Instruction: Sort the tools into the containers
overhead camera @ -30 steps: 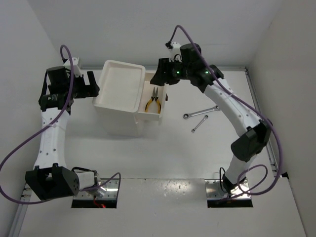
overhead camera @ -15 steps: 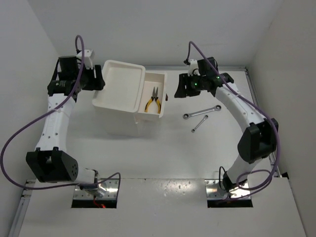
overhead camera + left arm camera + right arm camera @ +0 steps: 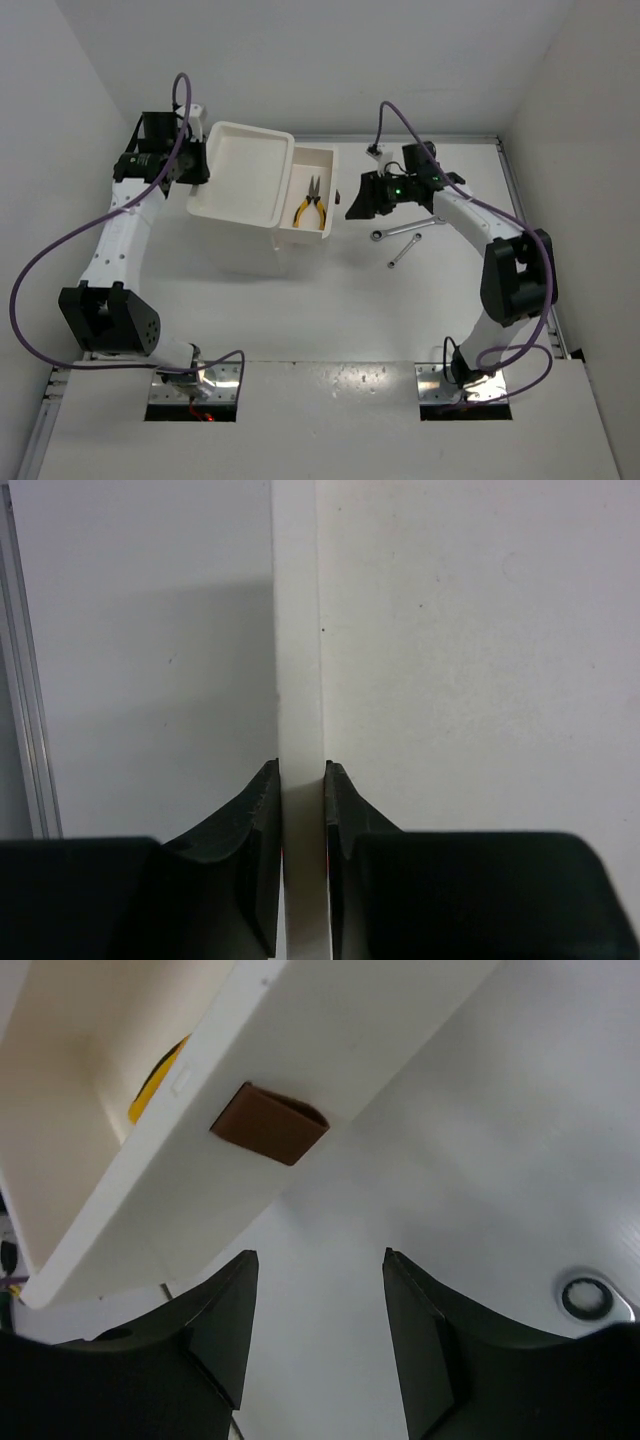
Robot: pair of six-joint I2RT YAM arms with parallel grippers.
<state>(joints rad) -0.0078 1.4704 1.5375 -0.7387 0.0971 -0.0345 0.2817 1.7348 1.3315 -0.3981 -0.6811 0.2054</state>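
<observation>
The room is plain and white. A left wall, a back wall and a right wall stand close around a white bench. The bench surface is matte, with a few small marks. A thin metal rail runs along its edge at 3 o'clock, and the left wrist view shows another rail beside the bench. The two arms are bolted on metal plates at 6 o'clock.

The white box unit stands at about 11 o'clock from the middle of the bench. Its top tray is shallow and holds nothing that I can see. One drawer is pulled out toward 3 o'clock, and the yellow-handled pliers lie inside it. From the right wrist only a yellow part of them shows over the drawer wall. The drawer front carries a small red-brown handle.

The left gripper is at the 9 o'clock side of the tray. Its jaws are pressed together on the thin white rim of the tray, one finger on each side.

The right gripper is just beside the drawer front, at its 3 o'clock side. Its jaws stand apart and hold nothing; the handle is beyond the fingers, not between them.

Two silver wrenches lie flat on the bench at about 2 o'clock, near each other but apart from the box. The ring end of one shows in the right wrist view.
</observation>
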